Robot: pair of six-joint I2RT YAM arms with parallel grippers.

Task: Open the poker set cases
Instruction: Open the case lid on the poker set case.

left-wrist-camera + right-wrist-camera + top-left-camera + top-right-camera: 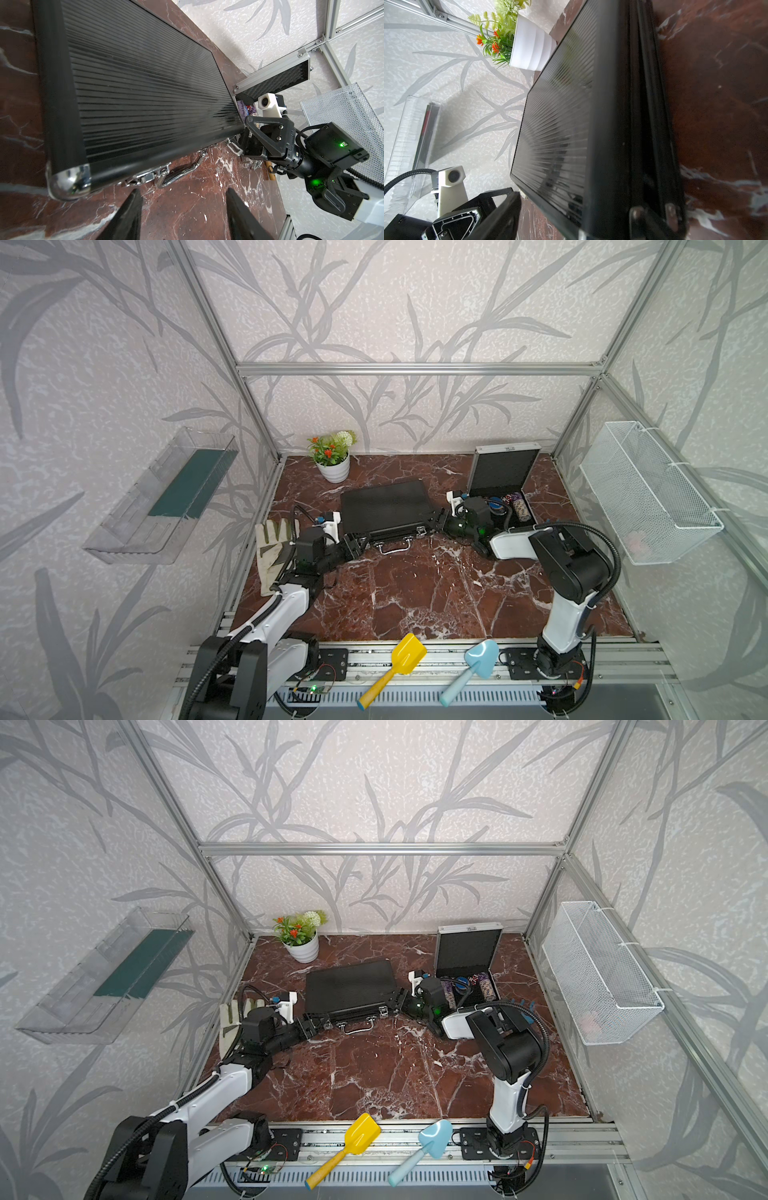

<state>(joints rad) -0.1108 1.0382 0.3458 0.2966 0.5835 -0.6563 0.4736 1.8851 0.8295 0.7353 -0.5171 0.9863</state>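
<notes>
The larger black poker set case (384,504) (349,984) lies flat mid-table, its lid slightly raised and its metal handle (392,547) toward the front. The smaller silver case (505,466) (467,946) stands open at the back right, lid upright, with chips (521,506) inside. My left gripper (357,545) (182,191) is at the black case's front left corner, open, with only marble between its fingers. My right gripper (434,520) (575,203) is open and straddles the front right corner of the black case (560,124), one finger standing clear of the lid.
A potted plant (332,456) stands behind the black case. A work glove (272,547) lies by the left wall. A yellow shovel (395,668) and a blue trowel (473,668) rest on the front rail. A wire basket (648,493) and a clear shelf (162,497) hang on the side walls.
</notes>
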